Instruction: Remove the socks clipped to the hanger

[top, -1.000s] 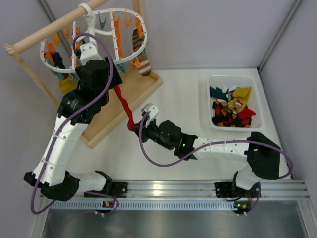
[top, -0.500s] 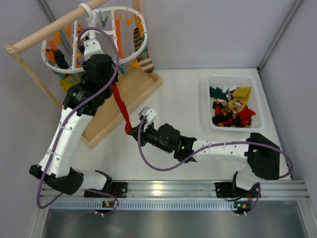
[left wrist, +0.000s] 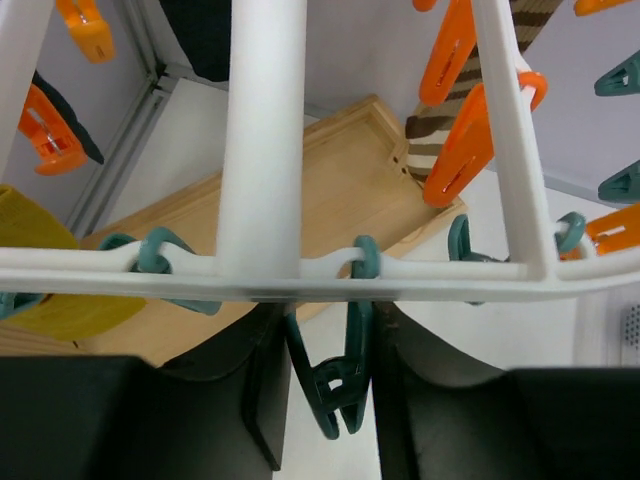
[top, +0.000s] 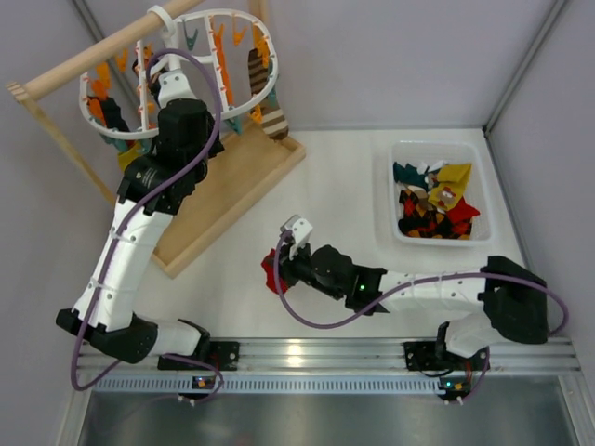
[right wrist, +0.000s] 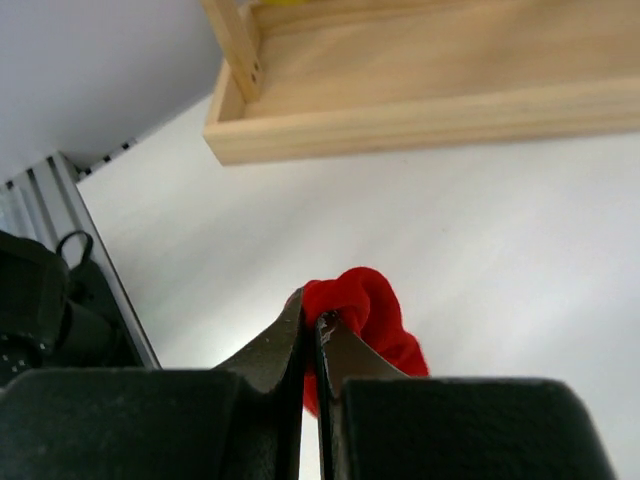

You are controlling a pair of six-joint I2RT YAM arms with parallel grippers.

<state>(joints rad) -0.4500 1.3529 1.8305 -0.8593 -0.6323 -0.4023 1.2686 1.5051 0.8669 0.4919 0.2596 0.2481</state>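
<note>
White table (top: 344, 186) between grey walls (top: 390, 56); hanger (left wrist: 262, 130) above wooden base (left wrist: 340, 170).

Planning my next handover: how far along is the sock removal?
Done: several socks lie in the bin, and the red sock is off the hanger. In hand: the right pincer is shut on that red sock; the left pincer brackets a teal clip. Left: the striped sock, black sock and yellow sock hang clipped.

Right gripper (right wrist: 312, 320) clamped, left gripper (left wrist: 325, 335) seemingly part-open
</note>
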